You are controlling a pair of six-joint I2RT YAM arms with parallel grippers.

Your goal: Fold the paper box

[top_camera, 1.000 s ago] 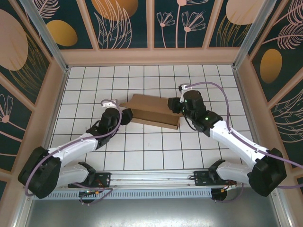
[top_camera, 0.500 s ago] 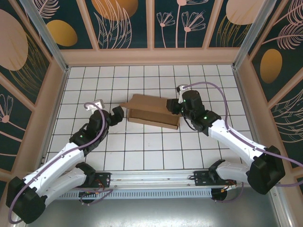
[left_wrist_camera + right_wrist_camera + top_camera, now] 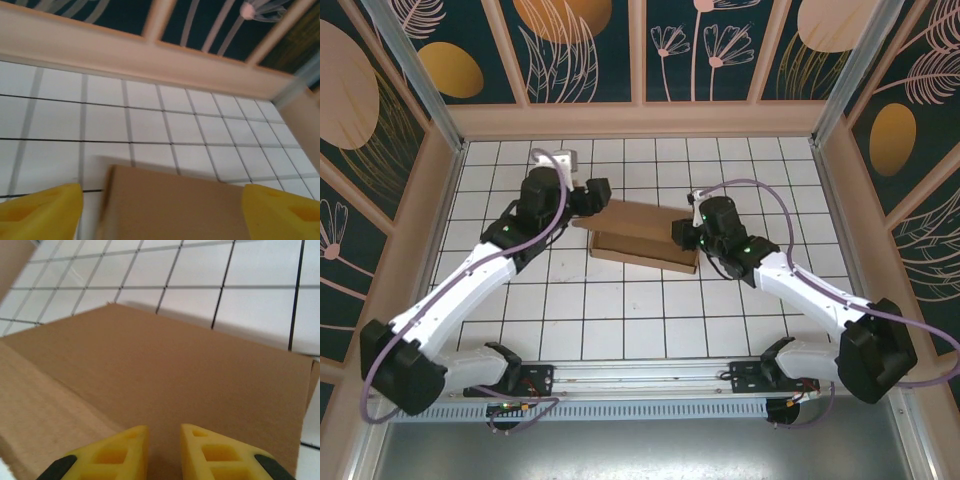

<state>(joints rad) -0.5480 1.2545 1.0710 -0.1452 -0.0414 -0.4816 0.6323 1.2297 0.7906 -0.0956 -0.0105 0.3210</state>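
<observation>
Box point(image 3: 645, 232) sits mid-table. My left gripper point(image 3: 160, 210) is spread wide at its far-left corner; my right gripper point(image 3: 164, 440), nearly pressed together, is over its top.

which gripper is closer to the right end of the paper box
Right. The right gripper is over the right end of the paper box, fingers close together just above it. The left gripper is at the box's far left corner, fingers wide apart.

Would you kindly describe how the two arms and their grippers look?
The left arm and right arm have white links, black joints and a looping purple cable each. Wrist views show yellow wedge-shaped fingers with square recesses.
</observation>
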